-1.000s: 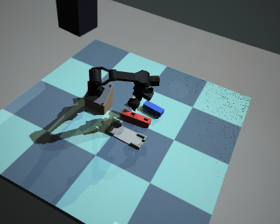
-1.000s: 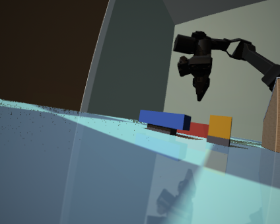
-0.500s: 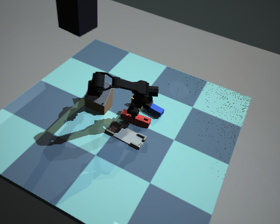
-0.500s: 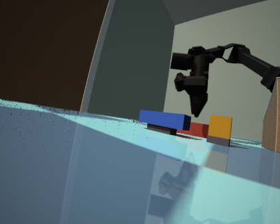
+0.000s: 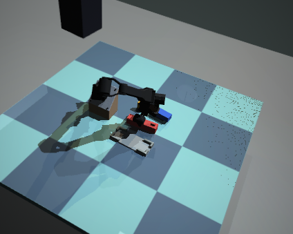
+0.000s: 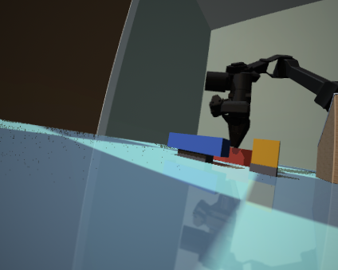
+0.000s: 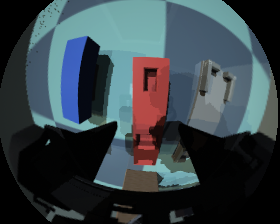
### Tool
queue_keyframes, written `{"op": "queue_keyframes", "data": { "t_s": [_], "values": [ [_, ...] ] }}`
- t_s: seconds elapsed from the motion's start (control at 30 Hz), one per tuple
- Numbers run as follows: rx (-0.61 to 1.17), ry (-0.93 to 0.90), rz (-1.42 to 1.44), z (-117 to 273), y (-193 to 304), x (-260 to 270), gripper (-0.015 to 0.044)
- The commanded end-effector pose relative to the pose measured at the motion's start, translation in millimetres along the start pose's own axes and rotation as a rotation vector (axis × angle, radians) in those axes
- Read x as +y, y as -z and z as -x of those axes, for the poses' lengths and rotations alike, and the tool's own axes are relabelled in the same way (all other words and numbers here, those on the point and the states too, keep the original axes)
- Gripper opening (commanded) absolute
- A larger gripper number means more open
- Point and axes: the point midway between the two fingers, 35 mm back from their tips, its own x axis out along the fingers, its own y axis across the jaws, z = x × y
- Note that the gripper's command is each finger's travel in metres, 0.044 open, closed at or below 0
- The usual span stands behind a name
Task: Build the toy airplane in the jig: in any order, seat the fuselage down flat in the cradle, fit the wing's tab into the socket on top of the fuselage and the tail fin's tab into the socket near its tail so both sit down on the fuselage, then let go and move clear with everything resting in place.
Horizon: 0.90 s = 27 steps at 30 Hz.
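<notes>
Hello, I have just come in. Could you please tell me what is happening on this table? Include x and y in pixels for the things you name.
A robot arm is at work on a toy airplane, and nothing is joined so far. Its open gripper (image 7: 148, 126) points down over the red fuselage (image 5: 150, 126) (image 6: 244, 157) (image 7: 150, 112), with one finger on each side of it in the wrist view, and holds nothing. The fuselage lies beside the grey jig (image 5: 133, 143) (image 7: 212, 95), not in it. The blue wing (image 5: 164, 114) (image 6: 196, 142) (image 7: 75, 82) and the yellow tail fin (image 6: 265, 153) are also still separate.

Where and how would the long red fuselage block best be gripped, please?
Probably by its two long sides, between the sockets, coming straight down: the long red fuselage block lies flat, narrow enough to fit between the open black gripper's fingers, which leaves its top sockets uncovered.
</notes>
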Motion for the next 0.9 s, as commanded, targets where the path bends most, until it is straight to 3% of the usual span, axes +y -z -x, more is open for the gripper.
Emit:
{"op": "queue_keyframes", "data": {
  "t_s": [0.0, 0.6, 0.87],
  "values": [
    [0.004, 0.006, 0.008, -7.3, 2.0, 0.3, 0.044],
    [0.003, 0.009, 0.004, -33.7, 3.2, -0.6, 0.044],
    [0.003, 0.009, 0.004, -33.7, 3.2, -0.6, 0.023]
  ]
}}
